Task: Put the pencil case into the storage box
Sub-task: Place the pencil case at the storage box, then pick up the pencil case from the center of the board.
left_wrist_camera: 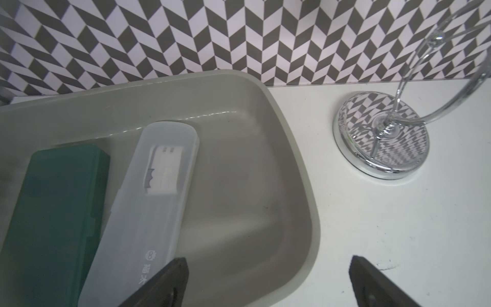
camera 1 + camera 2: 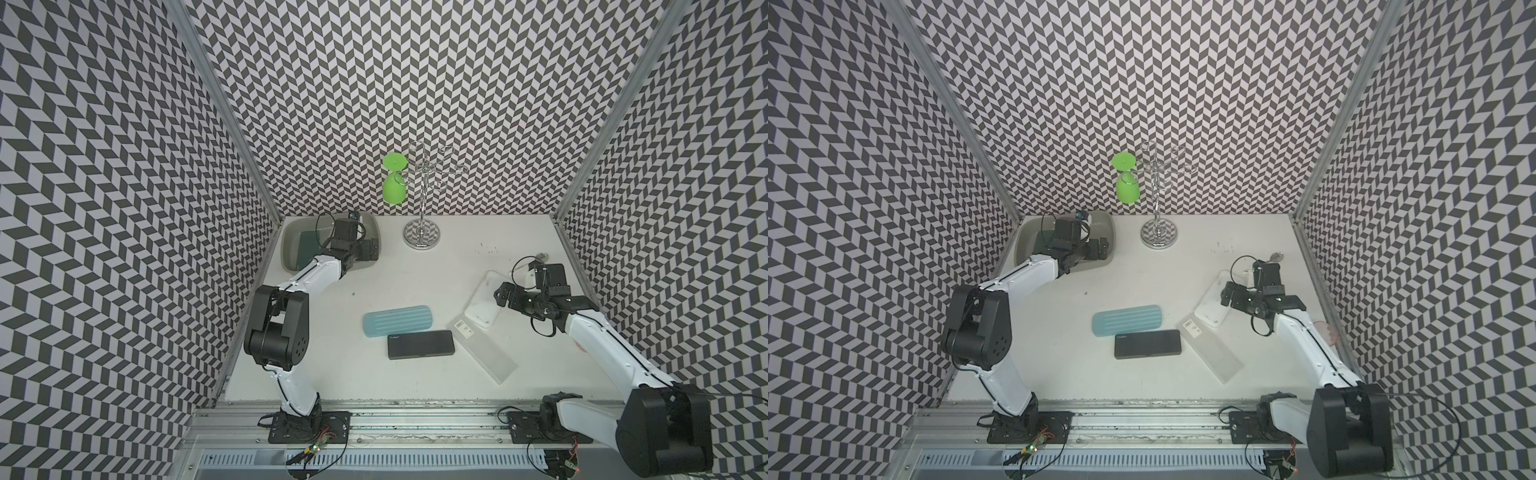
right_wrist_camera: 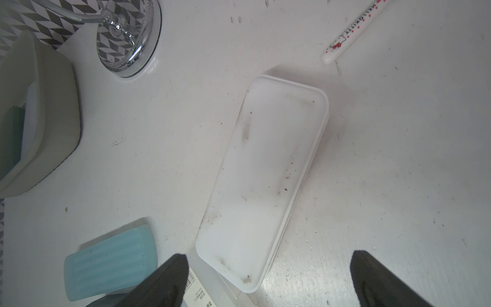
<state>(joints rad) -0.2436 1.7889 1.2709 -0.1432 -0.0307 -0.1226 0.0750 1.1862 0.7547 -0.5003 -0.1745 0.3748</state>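
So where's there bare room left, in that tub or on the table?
In the storage box, the floor between the translucent case and the wall nearest the chrome rack is bare. The table is open between box and blue case. Crowded: black case, clear case and white case bunch beside it.

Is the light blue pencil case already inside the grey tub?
No, the light blue pencil case lies on the table beside a black case, far from the storage box.
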